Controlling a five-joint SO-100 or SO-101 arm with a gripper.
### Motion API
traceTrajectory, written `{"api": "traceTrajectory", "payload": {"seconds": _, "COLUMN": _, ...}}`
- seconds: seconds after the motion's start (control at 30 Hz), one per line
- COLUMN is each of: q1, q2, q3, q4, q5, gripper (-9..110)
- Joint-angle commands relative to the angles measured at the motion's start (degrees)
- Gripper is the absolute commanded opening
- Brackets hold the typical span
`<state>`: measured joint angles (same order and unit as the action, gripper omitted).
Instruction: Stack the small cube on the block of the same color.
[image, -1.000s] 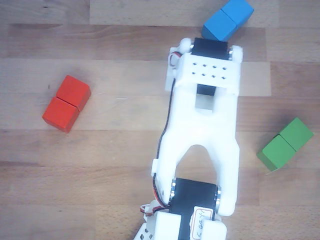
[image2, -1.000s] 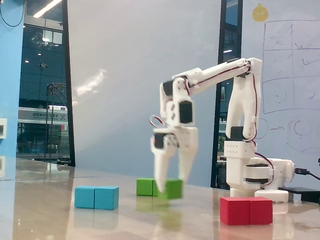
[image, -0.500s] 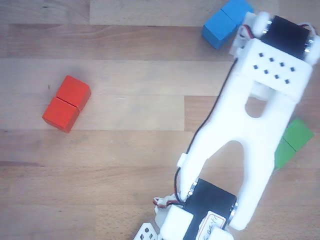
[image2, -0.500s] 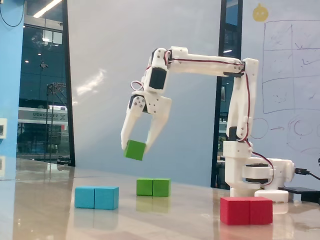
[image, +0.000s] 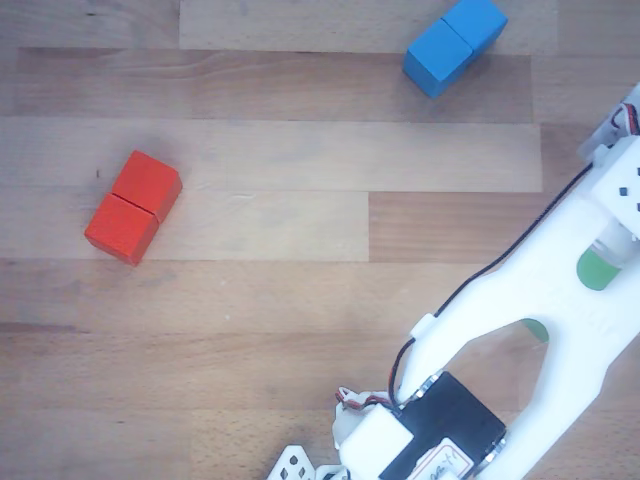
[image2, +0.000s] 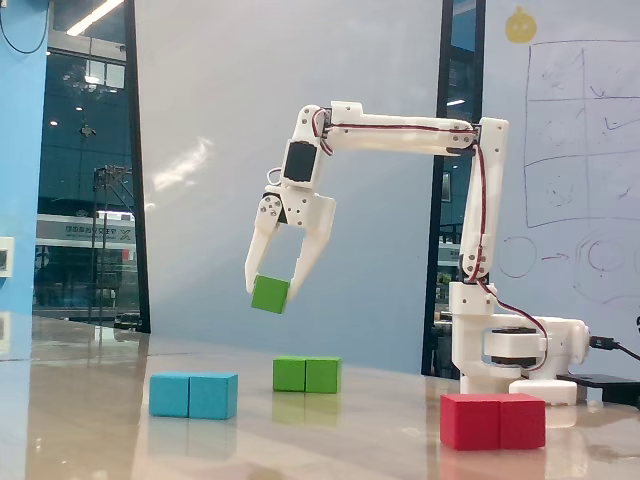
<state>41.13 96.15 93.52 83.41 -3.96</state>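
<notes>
I have the small cube (image2: 270, 294) pinched between the two fingers of the gripper (image2: 273, 288) in the fixed view: the jaws are closed down to the cube's width and it hangs tilted, one corner lowest, clear of the table (image2: 90, 440).

The relation that matters now is cube to green block (image2: 307, 374). From the jaws, the block lies below and a little to the right in the fixed view, resting on the table with its long axis running left to right across that view, the seam near its middle. The cube is well above it, nothing touching. I judge the next move needs a small shift toward the block, then a descent, with the cube levelled first. How far the block sits nearer or farther than the jaws I cannot tell from that side-on camera.

The other view does not help much. The white arm (image: 560, 330) fills its lower right corner, and only slivers of green (image: 598, 270) show past it; which green piece they belong to I cannot say. The fingertips are not visible there.

The blue block (image2: 194, 395) lies left of the jaws and lower, the red block (image2: 493, 420) far right and nearer the camera; both are well apart from the green one.
</notes>
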Motion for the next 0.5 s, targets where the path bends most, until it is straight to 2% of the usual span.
{"api": "traceTrajectory", "payload": {"seconds": 0.0, "q1": 2.4, "q2": -1.0, "q3": -5.7, "q4": 0.4, "q5": -0.6, "gripper": 6}}
{"api": "traceTrajectory", "payload": {"seconds": 0.47, "q1": 3.5, "q2": -7.3, "q3": -5.7, "q4": 5.9, "q5": -0.4, "gripper": 6}}
